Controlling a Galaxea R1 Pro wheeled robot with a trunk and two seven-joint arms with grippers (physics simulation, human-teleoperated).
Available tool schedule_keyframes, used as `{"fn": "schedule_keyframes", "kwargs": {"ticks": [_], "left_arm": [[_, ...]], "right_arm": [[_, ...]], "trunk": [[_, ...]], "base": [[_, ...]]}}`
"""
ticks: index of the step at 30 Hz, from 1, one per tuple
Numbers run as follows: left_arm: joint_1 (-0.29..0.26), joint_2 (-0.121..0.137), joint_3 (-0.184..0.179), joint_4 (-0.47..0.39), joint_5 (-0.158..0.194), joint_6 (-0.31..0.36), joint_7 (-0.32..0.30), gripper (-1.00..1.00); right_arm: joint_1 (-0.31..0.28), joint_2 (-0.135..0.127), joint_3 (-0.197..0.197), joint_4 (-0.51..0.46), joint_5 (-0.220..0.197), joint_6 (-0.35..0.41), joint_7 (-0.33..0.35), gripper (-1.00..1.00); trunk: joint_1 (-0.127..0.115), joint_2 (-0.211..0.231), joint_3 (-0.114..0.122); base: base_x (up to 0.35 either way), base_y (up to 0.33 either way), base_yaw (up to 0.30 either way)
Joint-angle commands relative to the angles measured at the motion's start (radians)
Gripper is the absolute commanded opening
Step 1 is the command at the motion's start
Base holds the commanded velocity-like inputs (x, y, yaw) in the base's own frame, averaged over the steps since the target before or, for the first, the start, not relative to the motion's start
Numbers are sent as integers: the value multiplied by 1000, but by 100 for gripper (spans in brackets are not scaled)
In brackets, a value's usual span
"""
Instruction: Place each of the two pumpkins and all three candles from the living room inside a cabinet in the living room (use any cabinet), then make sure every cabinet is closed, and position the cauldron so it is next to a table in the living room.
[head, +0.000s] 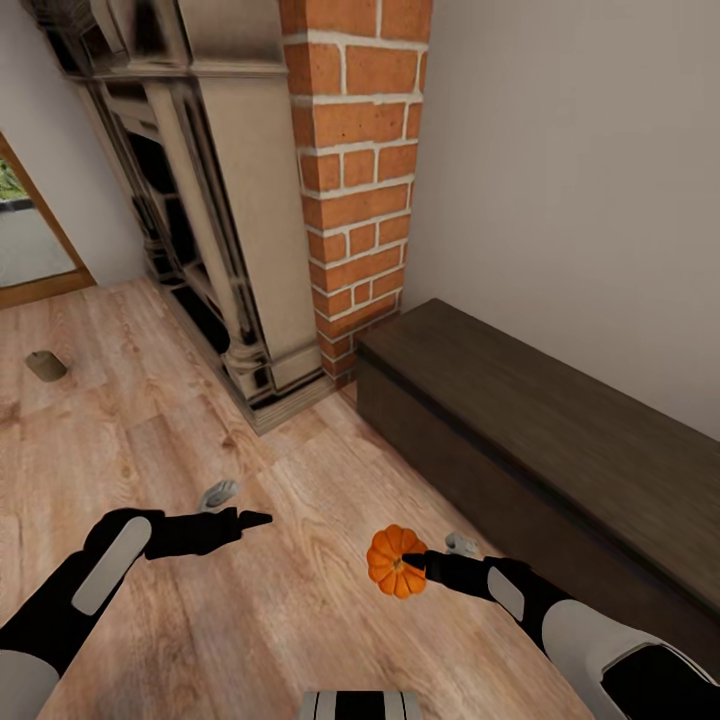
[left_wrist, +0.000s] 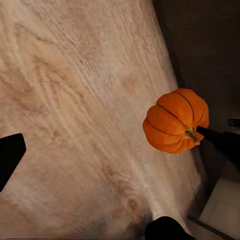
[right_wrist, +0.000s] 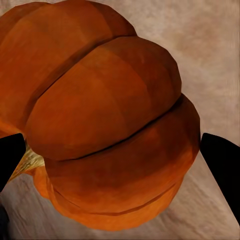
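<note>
The right end effector (head: 412, 566) pinches a pumpkin (head: 396, 561) at lower centre-right of the head view, above the floor (head: 150, 420). In the right wrist view the pumpkin (right_wrist: 105, 115) sits between the two dark fingertips (right_wrist: 222, 167), its pale stem toward one of them. In the left wrist view the same pumpkin (left_wrist: 175, 121) shows with the right finger at its stem.

The left end effector (head: 262, 519) reaches out at lower left of the head view, fingers spread open. It holds nothing.

The cabinet (head: 560, 450), long and dark brown, runs along the wall from centre to lower right, fronts closed as far as they show. The pumpkin is just left of its front.

A candle (head: 46, 365) lies on the floor at the left edge, mid-height. A grey part of my own wrist shows just above the left arm, and a matching part peeks above the right arm near the pumpkin.

A brick column (head: 355, 170) and a fireplace (head: 220, 200) fill the upper centre.
</note>
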Motion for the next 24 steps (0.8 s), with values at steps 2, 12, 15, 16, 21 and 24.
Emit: {"fn": "schedule_keyframes", "kwargs": {"ticks": [2, 12, 15, 16, 21, 24], "left_arm": [[0, -1, -3, 16, -18, -10, -8, 100], [0, -2, -6, 82, -30, -76, -9, 100], [0, -3, -7, 146, -29, -84, -8, 100], [0, -3, -7, 150, -29, -88, -9, 100], [1, -3, -8, 159, -28, -116, -12, 100], [1, -4, -9, 164, -28, -124, -11, 100]], "right_arm": [[0, -1, 22, -1, 1, 6, 1, -100], [1, 0, 72, 3, 35, 6, 0, -100], [2, 0, 75, 5, 36, 6, -2, -100], [3, 1, 75, 5, 36, 6, -2, -100], [3, 0, 74, 5, 36, 6, -1, -100], [3, -1, 74, 5, 36, 6, 1, -100]], "trunk": [[0, 0, 2], [0, 0, 18], [0, 0, 23], [0, 0, 24], [0, 0, 32], [0, 0, 36]], "base": [[0, 0, 69], [-54, 0, 69], [-281, 0, 70], [-300, 0, 69], [-302, 0, 69], [-128, 0, 63]]}}
